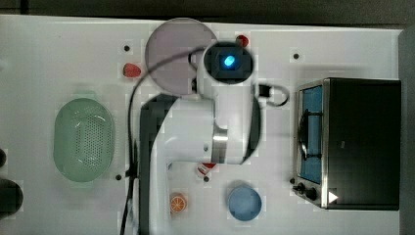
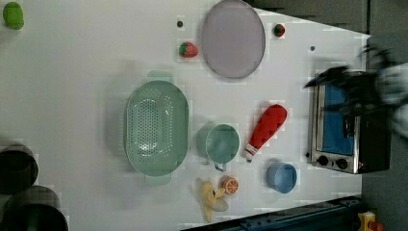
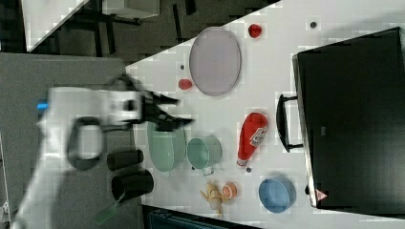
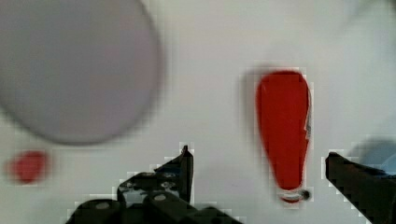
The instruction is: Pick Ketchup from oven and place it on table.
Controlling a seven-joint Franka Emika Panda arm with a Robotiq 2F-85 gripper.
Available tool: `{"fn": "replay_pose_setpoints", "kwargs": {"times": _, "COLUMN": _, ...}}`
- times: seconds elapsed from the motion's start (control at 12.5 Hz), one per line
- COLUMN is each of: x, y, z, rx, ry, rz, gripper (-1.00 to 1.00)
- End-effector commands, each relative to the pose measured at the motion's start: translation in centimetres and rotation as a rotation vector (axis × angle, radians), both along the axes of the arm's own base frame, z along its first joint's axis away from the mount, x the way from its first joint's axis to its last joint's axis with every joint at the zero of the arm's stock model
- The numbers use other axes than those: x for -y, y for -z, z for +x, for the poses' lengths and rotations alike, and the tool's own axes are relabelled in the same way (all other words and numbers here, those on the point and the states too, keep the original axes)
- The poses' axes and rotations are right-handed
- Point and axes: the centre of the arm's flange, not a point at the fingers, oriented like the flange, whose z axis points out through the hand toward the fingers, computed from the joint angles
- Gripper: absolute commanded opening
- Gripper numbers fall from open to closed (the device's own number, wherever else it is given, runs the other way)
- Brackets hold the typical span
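We see the gripper point(image 4: 257, 161) with fingers spread wide and nothing between them, blurred in the side views. The Ketchup point(image 3: 252, 136) lies flat on the table point(image 2: 72, 86), between the oven point(image 3: 353, 119) and a green cup point(image 3: 204, 151); the arm hides most of it in the top view.

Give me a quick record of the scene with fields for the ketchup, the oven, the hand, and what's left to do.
ketchup: lying flat on the table, between the cup and the oven; bottle
oven: door closed
hand: open, empty, apart from the bottle
remaining: nothing apparent; bottle already out on the table
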Motion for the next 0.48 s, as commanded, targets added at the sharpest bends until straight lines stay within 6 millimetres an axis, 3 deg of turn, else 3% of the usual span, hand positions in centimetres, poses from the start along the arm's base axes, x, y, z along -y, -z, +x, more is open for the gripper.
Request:
{"fn": "replay_pose_setpoints", "kwargs": {"times": 0.08, "x": 2.3, "y": -16.4, "z": 0.0, "rx": 0.243, "ry": 0.045, "rz": -0.026, "gripper": 1.00}}
{"fn": "replay_pose_setpoints", "kwargs": {"times": 0.24, "x": 3.0, "y": -19.7, "z": -1.3, "rx": 0.172, "ry": 0.047, "rz": -0.061, "gripper": 1.00}}
{"fn": "replay_pose_setpoints", "kwargs": {"times": 0.48, "x": 3.1, "y": -21.4, "z": -3.2, "rx": 0.052, "ry": 0.054, "rz": -0.056, "gripper": 1.00}}
